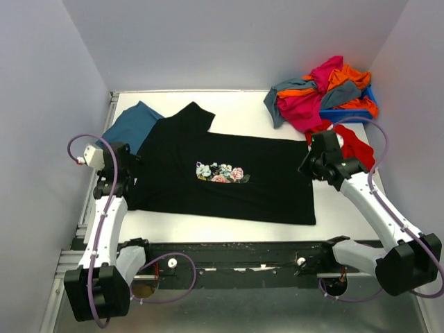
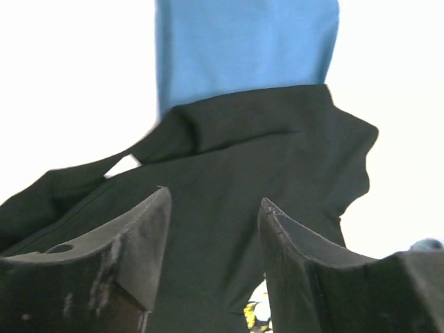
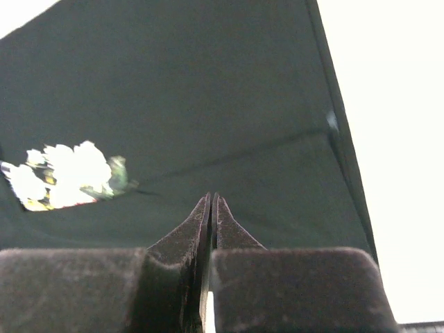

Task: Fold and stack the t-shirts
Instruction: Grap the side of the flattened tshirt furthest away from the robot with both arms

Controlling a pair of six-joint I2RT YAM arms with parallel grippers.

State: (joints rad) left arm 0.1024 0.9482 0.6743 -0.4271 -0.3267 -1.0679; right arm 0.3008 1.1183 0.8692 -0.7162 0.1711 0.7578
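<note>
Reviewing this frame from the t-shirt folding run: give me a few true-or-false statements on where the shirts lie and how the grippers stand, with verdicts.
1. The black t-shirt lies spread on the table with its floral print facing up. True.
2. The teal-blue t-shirt lies on top of the black one. False: the black shirt's edge overlaps it.
3. The left gripper has its fingers apart. True.
4. The right gripper is wide open. False: its fingers are pressed nearly together.
5. The pile of crumpled shirts sits at the far left corner. False: it is at the far right, on the blue bin.
</note>
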